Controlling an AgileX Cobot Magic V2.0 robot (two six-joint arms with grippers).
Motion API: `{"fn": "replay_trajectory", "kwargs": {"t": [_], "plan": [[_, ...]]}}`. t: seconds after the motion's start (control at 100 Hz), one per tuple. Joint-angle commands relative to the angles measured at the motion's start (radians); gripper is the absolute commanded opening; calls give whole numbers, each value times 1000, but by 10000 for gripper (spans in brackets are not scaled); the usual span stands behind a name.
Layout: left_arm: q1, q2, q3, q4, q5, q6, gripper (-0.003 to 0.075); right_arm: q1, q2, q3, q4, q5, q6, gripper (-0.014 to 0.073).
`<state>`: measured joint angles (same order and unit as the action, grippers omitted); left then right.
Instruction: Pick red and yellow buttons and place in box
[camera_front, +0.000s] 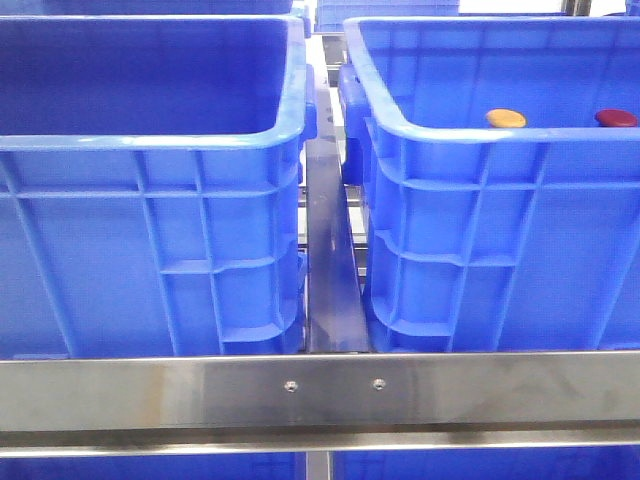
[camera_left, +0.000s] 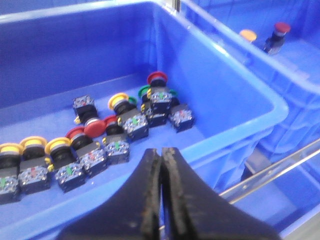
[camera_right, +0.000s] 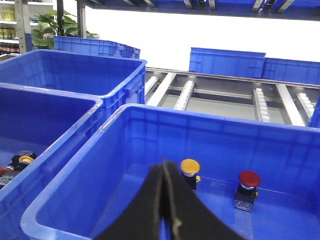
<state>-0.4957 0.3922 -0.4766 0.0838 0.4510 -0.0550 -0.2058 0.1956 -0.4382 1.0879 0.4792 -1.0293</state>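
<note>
Both claws pinched closed and empty. Left claw (camera_left: 161, 165) hovers over the left crate (camera_left: 235, 80); the pile of push buttons (camera_left: 115, 135) lies just ahead of its tips. Right claw (camera_right: 165, 192) sits over the box (camera_right: 100, 150), with the yellow button (camera_right: 190, 167) and red button (camera_right: 248, 179) already standing on its floor just beyond the tips. Risk: pile is tightly packed, so the next grab could snag a neighbour or take a green one.
</note>
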Motion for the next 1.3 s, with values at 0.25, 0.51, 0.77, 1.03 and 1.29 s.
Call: {"fn": "replay_trajectory", "kwargs": {"t": [0.25, 0.51, 0.77, 1.03, 1.29], "plan": [[200, -56, 150, 9, -354, -16, -20, 1, 10, -25, 31, -35, -3, -57], [364, -191, 314, -58, -372, -9, -20, 1, 10, -25, 31, -35, -3, -57], [483, -393, 504, -84, -451, 14, -20, 1, 10, -25, 31, -35, -3, -57], [535, -429, 530, -152, -438, 103, -20, 1, 12, -25, 31, -28, -3, -57], [533, -429, 530, -138, -442, 98, -20, 1, 12, -25, 31, -26, -3, -57]]}}
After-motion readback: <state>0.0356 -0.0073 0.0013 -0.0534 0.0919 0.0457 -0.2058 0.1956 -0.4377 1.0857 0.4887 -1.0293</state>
